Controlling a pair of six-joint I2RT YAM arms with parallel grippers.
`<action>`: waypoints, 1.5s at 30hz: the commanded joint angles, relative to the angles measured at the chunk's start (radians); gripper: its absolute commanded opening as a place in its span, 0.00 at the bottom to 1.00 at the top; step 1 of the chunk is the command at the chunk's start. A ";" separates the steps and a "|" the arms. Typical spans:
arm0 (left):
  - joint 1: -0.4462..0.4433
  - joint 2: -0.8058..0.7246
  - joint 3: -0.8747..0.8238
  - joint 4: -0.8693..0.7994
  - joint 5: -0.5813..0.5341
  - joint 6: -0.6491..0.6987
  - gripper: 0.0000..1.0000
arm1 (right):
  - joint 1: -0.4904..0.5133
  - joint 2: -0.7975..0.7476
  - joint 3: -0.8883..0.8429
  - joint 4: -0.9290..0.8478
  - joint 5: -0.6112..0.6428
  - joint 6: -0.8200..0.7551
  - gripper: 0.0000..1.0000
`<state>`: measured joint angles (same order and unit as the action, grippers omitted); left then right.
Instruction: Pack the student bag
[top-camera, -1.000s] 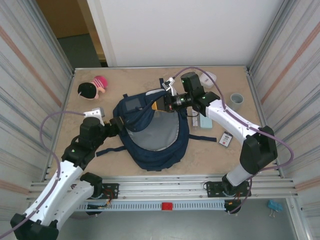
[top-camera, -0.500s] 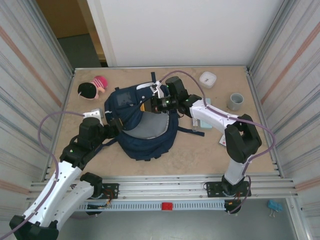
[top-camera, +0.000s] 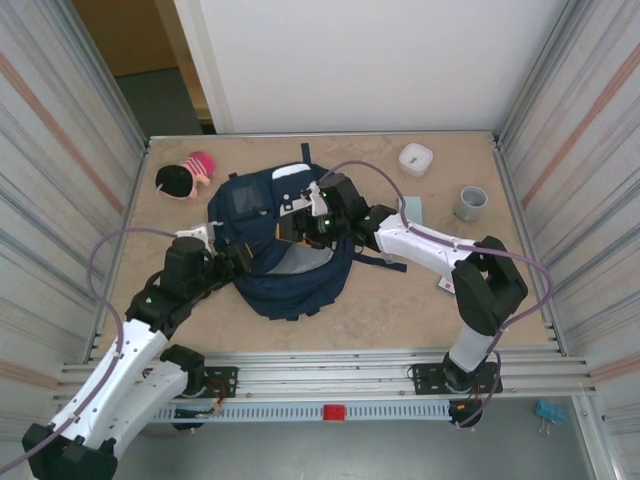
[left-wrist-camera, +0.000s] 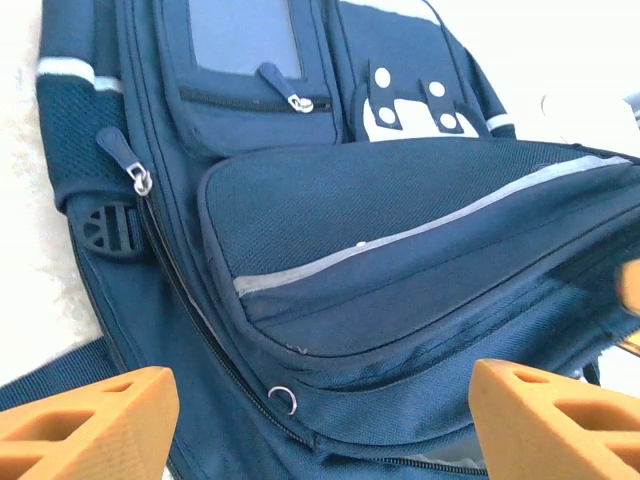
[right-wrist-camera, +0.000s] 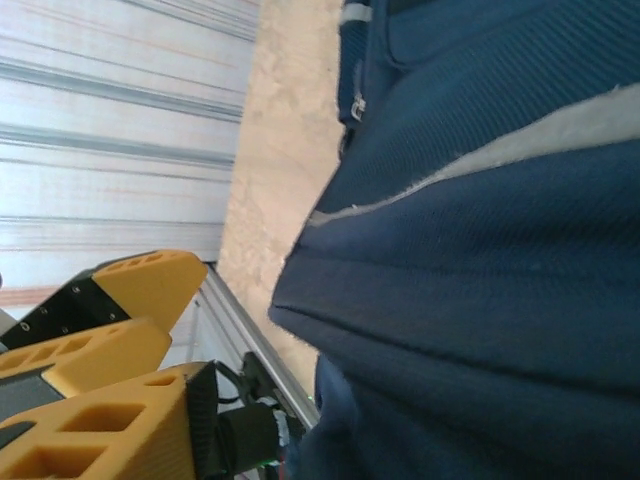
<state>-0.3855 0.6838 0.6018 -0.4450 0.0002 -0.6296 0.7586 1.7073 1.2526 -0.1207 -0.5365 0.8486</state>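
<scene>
The student bag (top-camera: 296, 288), navy with a thin pale stripe and grey lining, lies in the middle of the table with its front pocket toward the far left. My left gripper (top-camera: 237, 258) is at the bag's left edge. In the left wrist view it (left-wrist-camera: 320, 425) stands open, and the bag (left-wrist-camera: 400, 230) spreads beyond and between its orange fingers (left-wrist-camera: 90, 420). My right gripper (top-camera: 303, 215) hovers over the top of the bag, open. One orange finger (right-wrist-camera: 100, 430) shows far to the side, and the bag's fabric (right-wrist-camera: 480, 250) hides the other.
A pink and black soft toy (top-camera: 186, 174) lies at the far left. A white box (top-camera: 415, 158), a grey cup (top-camera: 472, 203) and a pale blue flat item (top-camera: 411, 210) sit at the far right. A small dark card (top-camera: 446, 284) lies by the right arm. Pale striped walls close both sides.
The right gripper dragged the bag to the left and moved lower over it, then its jaws opened. The left arm has barely moved.
</scene>
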 joint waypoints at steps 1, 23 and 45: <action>-0.004 -0.006 -0.002 0.030 0.055 -0.046 0.76 | 0.014 -0.079 -0.002 -0.164 0.093 -0.052 0.61; -0.245 0.296 0.106 0.170 0.051 0.055 0.77 | -0.386 -0.260 -0.031 -0.848 0.508 -0.455 0.80; -0.176 0.257 0.018 0.243 0.001 -0.001 0.77 | -0.591 0.201 0.129 -0.652 0.596 -0.654 0.85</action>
<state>-0.5751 0.9497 0.6250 -0.2333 0.0071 -0.6186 0.1818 1.8851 1.3430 -0.7853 -0.0013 0.2234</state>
